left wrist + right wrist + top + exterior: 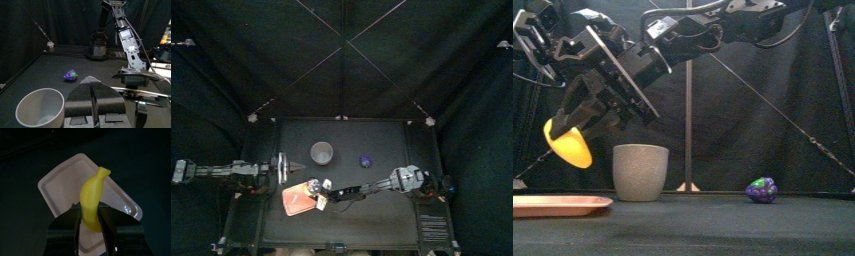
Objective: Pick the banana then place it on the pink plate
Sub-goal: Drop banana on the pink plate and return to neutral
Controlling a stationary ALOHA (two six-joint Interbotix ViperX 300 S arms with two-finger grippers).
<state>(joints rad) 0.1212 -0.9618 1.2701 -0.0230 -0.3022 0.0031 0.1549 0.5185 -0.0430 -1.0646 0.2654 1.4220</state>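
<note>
My right gripper [91,216] is shut on a yellow banana [93,195], which points away from the jaws. In the front view the banana [569,146] hangs above the flat pink plate [560,206] at the table's left, clear of it. From above, the right gripper [317,190] reaches past the middle and hovers over the plate [297,203]. The plate [63,183] lies directly below the banana in the right wrist view. My left gripper [93,86] rests shut at the table's left side [275,178], empty.
A tall grey speckled cup [641,172] stands behind the plate, near the table's middle [322,152]. A purple grape toy [762,190] lies to its right [366,160]. The cup [40,107] is close beside the left gripper.
</note>
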